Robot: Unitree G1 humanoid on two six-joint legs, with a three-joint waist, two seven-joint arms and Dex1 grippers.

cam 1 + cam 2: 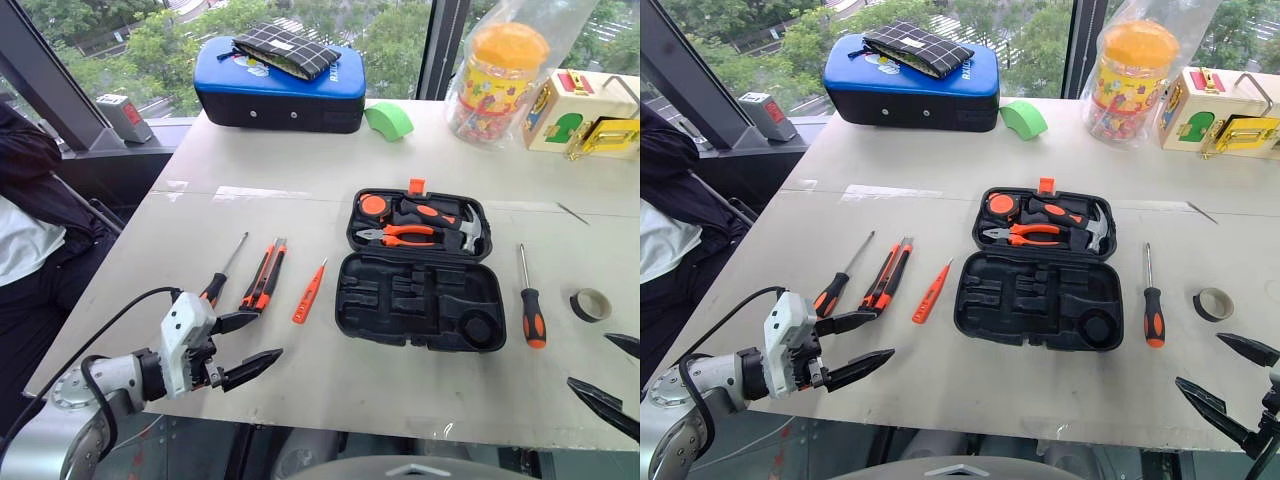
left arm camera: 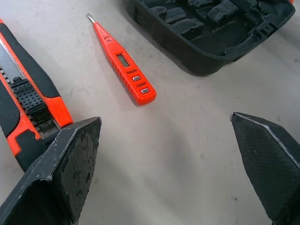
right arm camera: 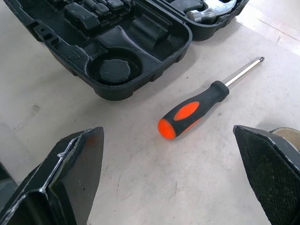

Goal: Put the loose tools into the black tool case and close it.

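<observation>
The black tool case (image 1: 420, 295) lies open mid-table, with pliers and a hammer in its far half and empty recesses in the near half. Left of it lie a screwdriver (image 1: 222, 271), the orange-and-black utility knife (image 1: 264, 275) and the orange tester screwdriver (image 1: 309, 292). Another screwdriver (image 1: 531, 305) lies right of the case. My left gripper (image 1: 248, 345) hovers open at the table's near left edge, just short of the knife (image 2: 28, 101) and tester (image 2: 124, 65). Low at the near right corner my right gripper (image 1: 618, 375) is open too, facing that screwdriver (image 3: 197, 108).
A grey tape roll (image 1: 590, 304) sits right of the right-hand screwdriver. At the back stand a blue padded case (image 1: 280, 85), a green arch-shaped block (image 1: 390, 120), a jar in a bag (image 1: 500, 70) and a wooden box (image 1: 585, 112). A person's dark sleeve (image 1: 25, 160) shows at the left.
</observation>
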